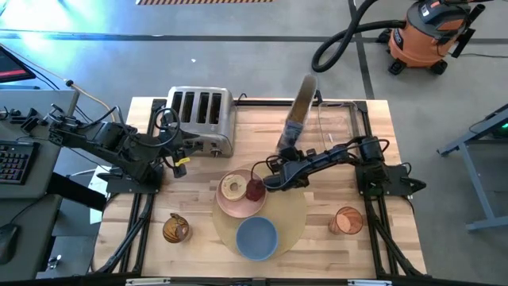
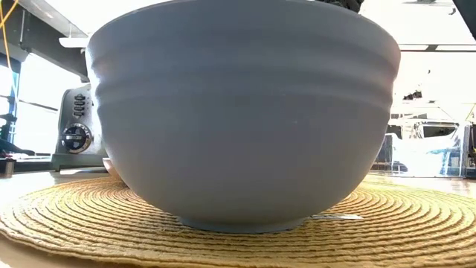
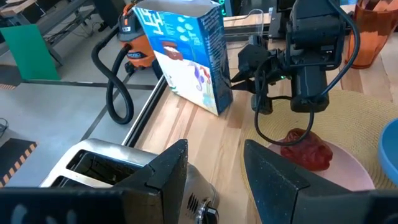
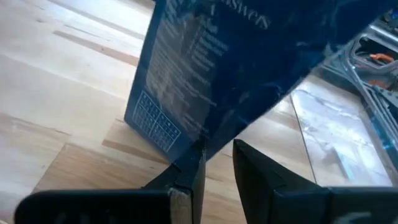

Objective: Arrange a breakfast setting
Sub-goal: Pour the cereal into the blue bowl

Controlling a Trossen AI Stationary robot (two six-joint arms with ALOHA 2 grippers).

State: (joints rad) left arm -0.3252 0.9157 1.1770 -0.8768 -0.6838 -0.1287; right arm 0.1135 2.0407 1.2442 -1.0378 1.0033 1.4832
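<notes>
Red fruit (image 1: 255, 190) on pink plate (image 1: 240, 203), seemingly beside right wrist.

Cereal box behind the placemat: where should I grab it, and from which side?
Probably across the thin depth of the cereal box, fingers on its two broad faces, about mid-height. Come in level at the narrow edge panel that seems to face the placemat, using the right gripper. The box stands upright with its top open, so pinching the top would likely crush it.
</notes>
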